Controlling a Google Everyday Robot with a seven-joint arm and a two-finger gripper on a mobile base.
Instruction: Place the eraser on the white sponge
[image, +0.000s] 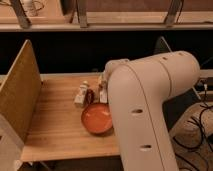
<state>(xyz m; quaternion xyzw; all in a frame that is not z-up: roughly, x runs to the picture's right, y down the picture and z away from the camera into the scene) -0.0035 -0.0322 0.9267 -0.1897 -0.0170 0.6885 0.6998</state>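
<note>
The gripper (103, 89) hangs just behind the orange bowl (98, 119), mostly hidden by the arm (145, 105) — its jaws' state I cannot tell. The eraser and sponge aren't clearly identifiable, so 1 blind move risks knocking the cream-white block (81, 95) over.

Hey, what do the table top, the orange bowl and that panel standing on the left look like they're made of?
Table top: probably wood with a smooth finish, going by its pale plank lines. Orange bowl: glossy, likely plastic or glazed ceramic; I can't tell which. Left panel: speckled tan face, perhaps cork or particle board. The end effector sits behind the bowl, mostly hidden by the white arm.
</note>
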